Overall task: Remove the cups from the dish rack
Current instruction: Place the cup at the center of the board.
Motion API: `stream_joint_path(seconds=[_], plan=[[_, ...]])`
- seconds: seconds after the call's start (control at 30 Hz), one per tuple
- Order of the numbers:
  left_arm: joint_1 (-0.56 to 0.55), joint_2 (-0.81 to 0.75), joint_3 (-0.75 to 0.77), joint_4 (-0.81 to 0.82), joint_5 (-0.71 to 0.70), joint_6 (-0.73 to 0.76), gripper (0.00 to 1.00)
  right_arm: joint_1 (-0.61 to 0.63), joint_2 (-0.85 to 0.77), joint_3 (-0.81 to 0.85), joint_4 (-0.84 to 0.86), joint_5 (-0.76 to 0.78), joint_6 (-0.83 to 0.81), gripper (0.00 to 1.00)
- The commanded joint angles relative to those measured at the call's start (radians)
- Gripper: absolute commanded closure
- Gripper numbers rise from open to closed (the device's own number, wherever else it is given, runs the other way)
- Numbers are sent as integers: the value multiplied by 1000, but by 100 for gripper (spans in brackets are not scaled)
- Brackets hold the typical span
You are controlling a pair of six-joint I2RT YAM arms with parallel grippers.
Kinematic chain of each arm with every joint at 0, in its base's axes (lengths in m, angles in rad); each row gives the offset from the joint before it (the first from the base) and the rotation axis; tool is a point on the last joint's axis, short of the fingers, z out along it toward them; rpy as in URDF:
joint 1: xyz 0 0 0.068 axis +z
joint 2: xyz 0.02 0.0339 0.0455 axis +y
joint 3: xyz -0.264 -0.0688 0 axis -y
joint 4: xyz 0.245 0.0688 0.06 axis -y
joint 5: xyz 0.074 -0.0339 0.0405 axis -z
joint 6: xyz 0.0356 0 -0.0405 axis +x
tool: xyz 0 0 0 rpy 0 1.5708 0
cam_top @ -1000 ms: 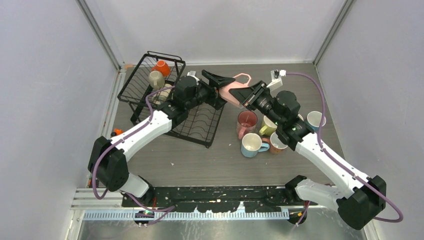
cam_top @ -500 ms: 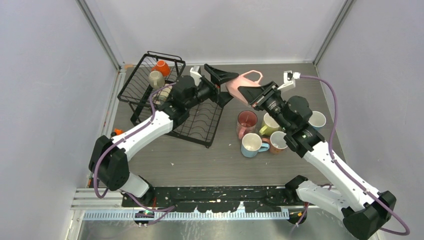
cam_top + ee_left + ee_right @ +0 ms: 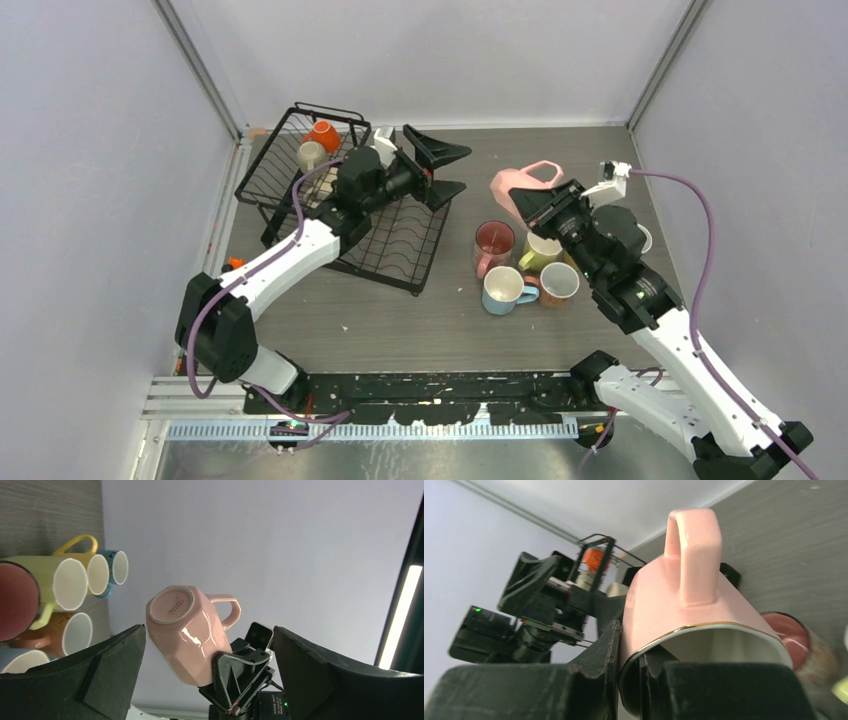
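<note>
Top external view has my right gripper (image 3: pixel 540 203) pinching the pink mug (image 3: pixel 522 180) right of centre, up in the air above the bunch of cups (image 3: pixel 520 268) already on the table. Right wrist cam shows the grip: one finger outside the wall, one inside the mouth, handle on top. So it's only a rim pinch on glossy ceramic, with the whole body hanging off one side. My worry is that it pivots or slides out when I tip it upright, and then it drops right onto the others. That bunch is also packed tight, so landing too close could knock one over. Right arm reaches up from the lower right, wrist tipped so the mug lies sideways, base facing left. My left gripper (image 3: pixel 441 170) is spread wide and empty at upper centre, by the dish rack (image 3: pixel 398 258). Its basket at upper left holds an orange mug (image 3: pixel 324 134) and a beige mug (image 3: pixel 312 157).
</note>
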Motion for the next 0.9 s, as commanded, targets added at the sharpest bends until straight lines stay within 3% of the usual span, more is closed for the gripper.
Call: stream_joint_path(seconds=[0.0, 0.4, 0.63, 0.87], plan=[[20, -58, 39, -90, 72, 136, 0, -2, -88, 112, -143, 146, -26, 99], [18, -115, 146, -413, 181, 476, 0, -2, -107, 295, -735, 369, 20, 99], [-11, -154, 146, -495, 187, 583, 0, -2, -78, 368, -1049, 537, 162, 99], [-34, -171, 136, -503, 198, 608, 0, -2, -8, 405, -1197, 662, 273, 100]])
